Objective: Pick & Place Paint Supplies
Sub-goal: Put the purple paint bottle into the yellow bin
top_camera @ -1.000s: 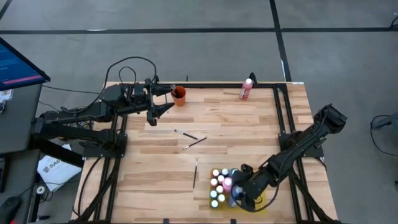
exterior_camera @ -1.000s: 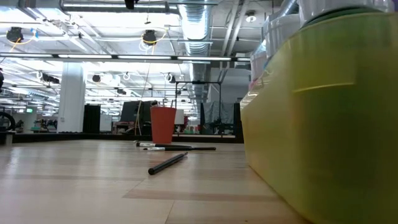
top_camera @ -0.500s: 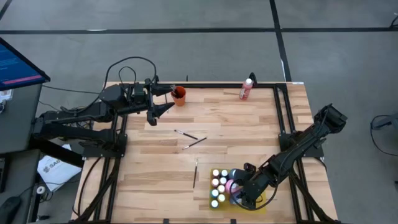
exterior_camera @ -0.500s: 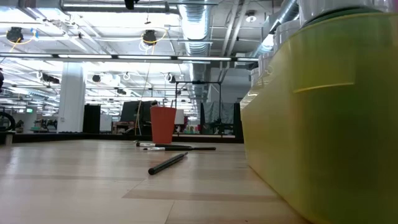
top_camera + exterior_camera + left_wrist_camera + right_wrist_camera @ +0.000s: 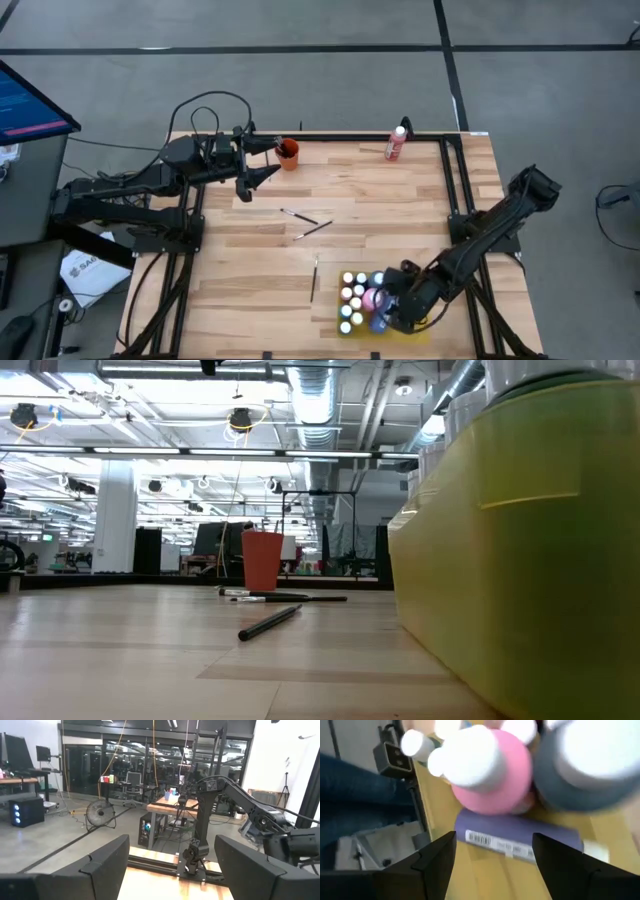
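In the high view, the left gripper point(image 5: 268, 160) sits at the upper left of the frame, over the back of the wooden worktop point(image 5: 250, 280), with its fingers spread open and nothing between them. The left wrist view agrees: both dark fingers point(image 5: 105, 865) stand wide apart, with only the room showing between them. Just right of that gripper an orange cup point(image 5: 288, 154) stands near the worktop's back edge; in the low view the same cup point(image 5: 262, 560) is upright in the middle distance.

Toward the middle of the high view, two thin dark paintbrushes point(image 5: 298, 216) lie close together at an angle on the bare wood, and a third paintbrush point(image 5: 313, 279) lies alone below them, just left of the bottles. In the low view one brush point(image 5: 270, 621) lies nearest the camera, with the others behind it in front of the cup.

At the upper middle-right, a pink bottle point(image 5: 396, 143) with a white cap stands alone by the back rail.

At the lower right, a cluster of white-capped paint bottles point(image 5: 352, 298) stands in the yellow tray point(image 5: 418, 327), whose wall point(image 5: 520, 550) fills the right of the low view. The right gripper point(image 5: 392, 308) is down at this cluster. In the right wrist view its fingers point(image 5: 437, 857) are apart, over a purple bottle lying on its side, with a pink bottle point(image 5: 492, 775) standing beyond it, beside a blue-grey bottle point(image 5: 585, 770).
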Motion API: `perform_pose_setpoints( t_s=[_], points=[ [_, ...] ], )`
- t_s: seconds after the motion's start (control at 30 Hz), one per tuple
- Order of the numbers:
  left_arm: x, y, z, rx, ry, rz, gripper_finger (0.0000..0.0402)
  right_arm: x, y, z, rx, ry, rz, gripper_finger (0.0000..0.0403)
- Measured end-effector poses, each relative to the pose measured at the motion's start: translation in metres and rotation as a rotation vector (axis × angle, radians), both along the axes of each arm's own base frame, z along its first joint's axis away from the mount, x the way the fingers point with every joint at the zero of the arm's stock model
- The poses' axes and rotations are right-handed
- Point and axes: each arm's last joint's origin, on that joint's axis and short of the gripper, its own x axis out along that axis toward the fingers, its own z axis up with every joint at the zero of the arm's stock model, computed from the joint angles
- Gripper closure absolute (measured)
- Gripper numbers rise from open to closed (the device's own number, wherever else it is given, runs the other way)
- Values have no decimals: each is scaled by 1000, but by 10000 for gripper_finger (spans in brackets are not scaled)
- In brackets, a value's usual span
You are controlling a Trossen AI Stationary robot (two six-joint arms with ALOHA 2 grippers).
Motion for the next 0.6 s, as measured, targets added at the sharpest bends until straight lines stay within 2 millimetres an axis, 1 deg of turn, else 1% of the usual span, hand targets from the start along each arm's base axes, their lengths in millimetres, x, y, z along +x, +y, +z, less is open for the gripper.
perform_pose_setpoints(
  t_s=[0.07,0.1,0.23,0.33,0.47,0.6],
  points=[
    [0,0,0,-20,-3,-3,115,-4,-4,6,21,58,-93,147],
    [0,0,0,-22,-4,-4,115,-8,-7,9,32,106,-171,147],
    [0,0,0,-22,-3,-3,115,-22,-13,20,167,273,-518,147],
    [0,1,0,-22,-3,11,115,-30,-10,21,276,350,-793,147],
    [0,1,0,-20,-2,13,115,-30,1,9,312,404,-995,147],
    [0,1,0,-19,-2,16,115,-17,6,-10,286,414,-1056,147]
  ],
)
